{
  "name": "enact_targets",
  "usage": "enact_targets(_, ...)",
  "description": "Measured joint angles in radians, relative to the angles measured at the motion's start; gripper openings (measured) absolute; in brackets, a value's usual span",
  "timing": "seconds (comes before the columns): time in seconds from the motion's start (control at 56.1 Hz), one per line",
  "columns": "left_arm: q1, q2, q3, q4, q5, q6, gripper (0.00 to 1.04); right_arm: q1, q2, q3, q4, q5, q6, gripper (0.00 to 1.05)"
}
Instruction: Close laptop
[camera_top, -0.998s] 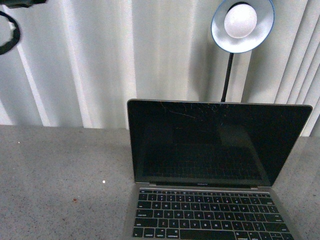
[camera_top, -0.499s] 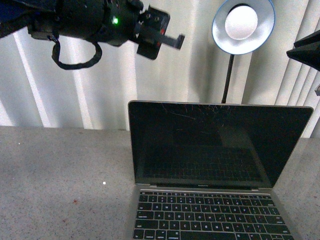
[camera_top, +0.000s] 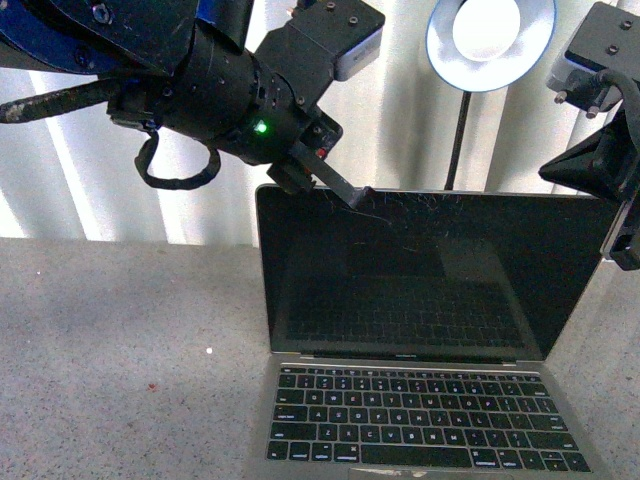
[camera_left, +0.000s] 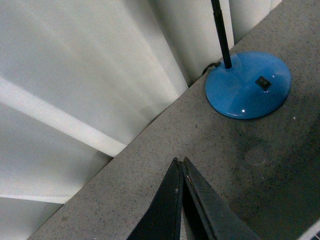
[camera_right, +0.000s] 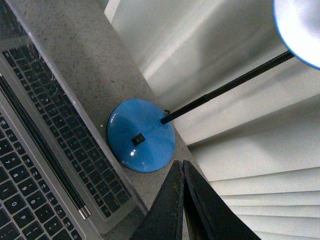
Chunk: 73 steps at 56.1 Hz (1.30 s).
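The laptop (camera_top: 420, 280) stands open on the grey table, its black screen upright with fine scratches near the top edge and its black keys (camera_top: 420, 420) in front. My left gripper (camera_top: 362, 195) is shut, its tips at the lid's top edge, left of the middle. My right gripper (camera_top: 548, 172) is shut and hangs just above the lid's top right corner. In the right wrist view the shut tips (camera_right: 179, 162) sit to the right of the laptop's keys (camera_right: 30, 165). In the left wrist view the shut tips (camera_left: 179, 160) hang over bare tabletop.
A blue desk lamp (camera_top: 488, 40) stands behind the laptop on a black stem. Its round blue base shows in the left wrist view (camera_left: 248, 85) and the right wrist view (camera_right: 141, 135). White vertical blinds (camera_top: 130, 180) close the back. The grey speckled table (camera_top: 120, 340) stretches left.
Both arms have come into view from above. My left gripper has dropped down and right to the lid's top edge. My right arm has lowered at the right. The lid stands as before.
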Motion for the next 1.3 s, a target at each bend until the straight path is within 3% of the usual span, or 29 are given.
enact_targets(0.41, -0.018, -0.005, 0.0, -0.142, 0.061, 0.022, 0.04, 0.006, -0.024, -0.01, -0.123, -0.028, -0.087, 0.03)
enact_targets(0.927, -0.027, -0.026, -0.056, -0.175, 0.088, 0.03, 0.04, 0.028, -0.071, -0.073, -0.227, -0.043, -0.107, 0.03)
enact_targets(1.051, -0.028, -0.028, -0.07, -0.203, 0.137, 0.019, 0.04, 0.024, -0.07, -0.076, -0.29, -0.052, -0.142, 0.03)
enact_targets(1.301, -0.021, -0.034, -0.089, -0.218, 0.148, 0.01, 0.04, 0.03, -0.044, -0.09, -0.337, -0.048, -0.201, 0.03)
